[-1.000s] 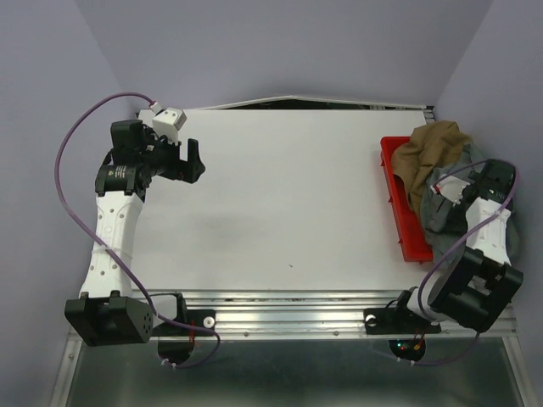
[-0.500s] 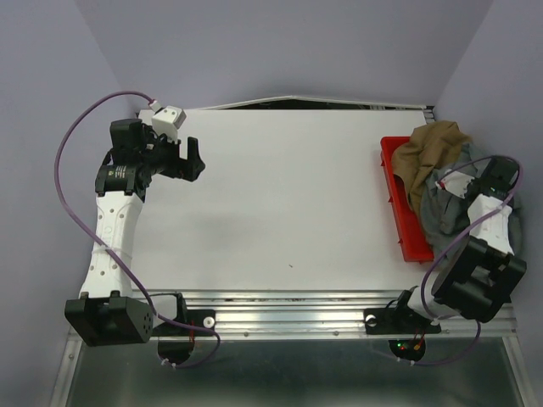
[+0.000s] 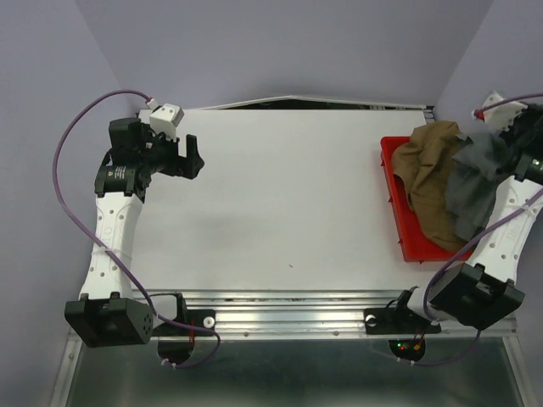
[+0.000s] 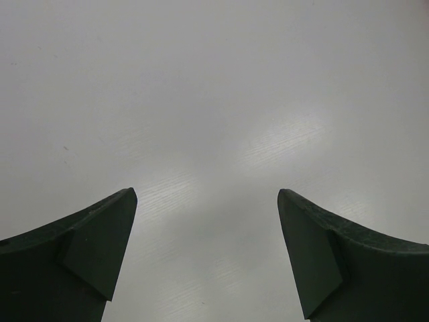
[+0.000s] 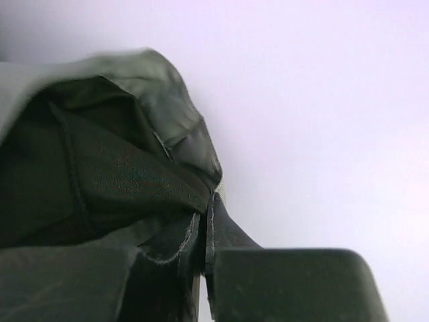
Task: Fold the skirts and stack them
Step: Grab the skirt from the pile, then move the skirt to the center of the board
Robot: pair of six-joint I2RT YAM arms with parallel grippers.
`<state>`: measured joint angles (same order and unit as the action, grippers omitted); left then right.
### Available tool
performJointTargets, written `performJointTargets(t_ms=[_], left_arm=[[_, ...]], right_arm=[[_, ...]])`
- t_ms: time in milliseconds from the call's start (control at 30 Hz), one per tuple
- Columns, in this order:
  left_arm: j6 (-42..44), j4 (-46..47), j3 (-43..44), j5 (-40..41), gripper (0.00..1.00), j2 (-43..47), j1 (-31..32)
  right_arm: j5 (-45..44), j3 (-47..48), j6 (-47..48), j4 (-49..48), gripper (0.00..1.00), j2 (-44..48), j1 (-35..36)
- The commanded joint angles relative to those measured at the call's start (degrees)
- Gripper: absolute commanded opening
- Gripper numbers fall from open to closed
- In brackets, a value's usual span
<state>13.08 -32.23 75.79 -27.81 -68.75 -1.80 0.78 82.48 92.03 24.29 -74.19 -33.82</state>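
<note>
Table (image 3: 280,195): white work surface. The wide area between the two arms is the laying-out zone for folding.
Red bin (image 3: 395,197): at the table's right edge. It holds the skirts that are not yet folded.
Brown skirt (image 3: 428,182): crumpled in the bin, spilling over its far rim and touching the grey one.
Grey skirt (image 3: 475,182): raised above the right side of the bin, hanging bunched from the right arm. Its lower part looks to reach down to the bin.
Right gripper (image 5: 203,268): clamped on a fold of the grey skirt. The wrist view shows the cloth pinched between nearly touching fingers.
Left gripper (image 4: 206,221): jaws spread wide, nothing between them. It hovers over bare table at the far left, well apart from the bin.
Step in hand: judged to be extraction of the grey skirt from the bin.
Procedure: lift until the hem is free of the bin wall and the brown skirt, then carry the garment leftward to the table's middle. Lower it slowly so that it spreads rather than heaps.
Caution: the grip is on a small bunched fold, so sudden motion may pull it loose. The brown skirt may also drag along.
</note>
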Motion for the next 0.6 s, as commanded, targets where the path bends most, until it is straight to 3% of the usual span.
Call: performJointTargets(t_ms=[0, 100, 300, 367, 433, 533, 567], left_arm=[[-2.44, 4.27, 2.52, 1.61, 0.98, 0.11, 0.31], [-4.28, 6.03, 3.40, 2.50, 0.98, 0.02, 0.31], [-7.01, 3.84, 9.37, 0.84, 0.95, -4.02, -0.22], [-8.85, 3.66, 10.60, -1.09, 0.95, -5.34, -1.53], [-10.09, 4.36, 11.04, -3.91, 0.94, -5.78, -3.28], [-11.15, 4.98, 11.49, -6.81, 0.91, -5.43, -5.66], [-11.15, 5.33, 11.40, -7.34, 0.91, -5.25, -6.19]], right_arm=[[12.22, 18.98, -9.64, 6.28, 0.01, -2.43, -0.54], [21.86, 29.36, -18.62, 12.25, 0.01, -4.64, 1.91], [32.51, 39.15, -41.98, 8.24, 0.01, -5.61, 10.18], [40.68, 41.52, -50.85, 2.97, 0.01, -6.05, 10.79], [46.92, 41.98, -66.48, -2.20, 0.01, -6.58, 10.80], [58.08, 38.38, -93.02, -26.12, 0.01, -6.84, 12.28], [59.15, 36.46, -102.31, -30.06, 0.01, -7.45, 13.51]])
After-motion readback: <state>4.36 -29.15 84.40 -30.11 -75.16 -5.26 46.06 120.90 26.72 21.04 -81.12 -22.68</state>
